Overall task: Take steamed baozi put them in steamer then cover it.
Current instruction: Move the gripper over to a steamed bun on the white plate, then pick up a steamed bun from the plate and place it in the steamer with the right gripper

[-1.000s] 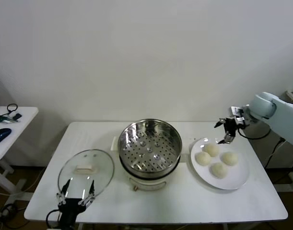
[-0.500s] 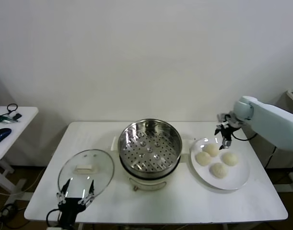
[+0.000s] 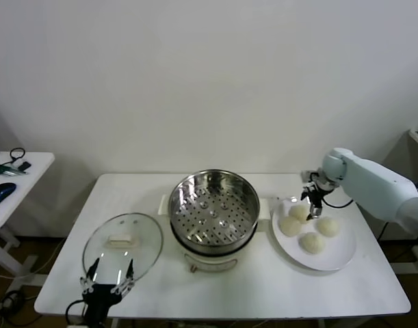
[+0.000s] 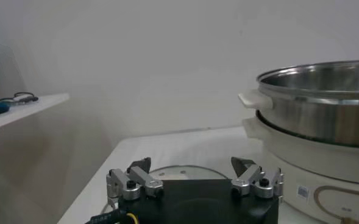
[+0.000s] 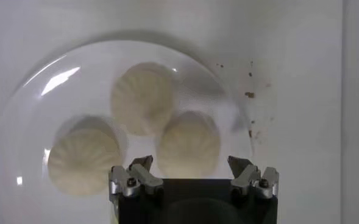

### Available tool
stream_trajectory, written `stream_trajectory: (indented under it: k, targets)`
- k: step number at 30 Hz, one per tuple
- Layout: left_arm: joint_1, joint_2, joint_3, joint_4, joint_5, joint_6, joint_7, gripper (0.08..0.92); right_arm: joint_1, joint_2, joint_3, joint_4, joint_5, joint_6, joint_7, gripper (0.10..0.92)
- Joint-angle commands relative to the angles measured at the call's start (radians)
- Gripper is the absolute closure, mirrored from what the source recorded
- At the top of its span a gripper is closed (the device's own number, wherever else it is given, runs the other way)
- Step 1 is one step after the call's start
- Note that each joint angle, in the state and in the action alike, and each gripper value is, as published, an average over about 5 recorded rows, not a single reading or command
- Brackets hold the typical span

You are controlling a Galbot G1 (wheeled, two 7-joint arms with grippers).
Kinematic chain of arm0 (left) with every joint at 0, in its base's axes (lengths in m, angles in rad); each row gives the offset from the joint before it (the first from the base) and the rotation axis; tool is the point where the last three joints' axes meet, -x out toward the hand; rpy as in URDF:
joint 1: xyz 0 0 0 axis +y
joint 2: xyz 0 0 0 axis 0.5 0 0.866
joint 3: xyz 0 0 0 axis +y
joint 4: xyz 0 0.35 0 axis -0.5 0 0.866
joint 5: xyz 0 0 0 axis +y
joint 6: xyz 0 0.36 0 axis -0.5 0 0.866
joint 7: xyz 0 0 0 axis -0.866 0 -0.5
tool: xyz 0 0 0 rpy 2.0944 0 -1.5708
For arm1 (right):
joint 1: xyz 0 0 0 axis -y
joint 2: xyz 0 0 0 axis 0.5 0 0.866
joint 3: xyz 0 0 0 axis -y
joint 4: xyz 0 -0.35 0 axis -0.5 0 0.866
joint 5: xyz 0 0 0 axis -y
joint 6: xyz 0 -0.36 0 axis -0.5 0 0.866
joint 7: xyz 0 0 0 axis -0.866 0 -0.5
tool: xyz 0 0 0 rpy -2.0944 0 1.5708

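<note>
White table (image 3: pixel 263 287) against a plain white wall, head view: right gripper (image 3: pixel 312 199) is sitting lower and further in than a second ago, now hanging over the back bun on the white plate (image 3: pixel 342 256), fingers spread, nothing pinched. Four steamed baozi (image 3: pixel 311 241) are lying on that plate, right of the steamer (image 3: pixel 213 208). Steamer is standing mid-table, perforated tray bare. Cover (image 3: pixel 122 242) is lying flat to its left, unchanged. Left gripper (image 3: pixel 107 281) is idling at the table's near edge by the cover, fingers spread.

Left wrist view: left gripper (image 4: pixel 194 178) is gaping, glass cover (image 4: pixel 182 172) just beyond it, steamer (image 4: pixel 319 109) beside.

Right wrist view: right gripper (image 5: pixel 193 176) is spread wide above three visible steamed baozi (image 5: pixel 188 143) on the plate (image 5: pixel 27 97).
</note>
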Motion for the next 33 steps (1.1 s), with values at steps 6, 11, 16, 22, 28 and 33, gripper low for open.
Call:
stream_trajectory:
  k: [6, 11, 16, 22, 28, 33]
  targets:
    - [-0.001, 0.0, -0.001, 0.005, 0.0, -0.002, -0.001, 0.177, -0.031, 0.028, 0.035, -0.059, -0.026, 0.012, 0.014, 0.318]
    - [-0.002, 0.0, -0.002, 0.007, 0.0, -0.002, -0.002, 0.177, -0.03, 0.029, 0.036, -0.053, -0.025, 0.021, 0.014, 0.366]
    - [-0.001, 0.001, -0.004, 0.008, 0.0, -0.004, -0.003, 0.177, 0.031, 0.004, -0.001, -0.001, -0.009, 0.041, 0.007, 0.371]
    - [-0.002, -0.002, 0.0, 0.003, 0.001, -0.005, -0.003, 0.177, 0.226, -0.062, -0.17, 0.153, 0.05, 0.089, -0.024, 0.371]
    - [-0.001, 0.0, 0.001, -0.003, 0.004, -0.008, -0.004, 0.177, 0.592, -0.092, -0.395, 0.393, 0.139, 0.192, -0.061, 0.372]
    - [0.0, 0.001, 0.006, -0.005, 0.007, -0.014, -0.004, 0.177, 0.861, -0.03, -0.454, 0.561, 0.208, 0.322, -0.087, 0.372]
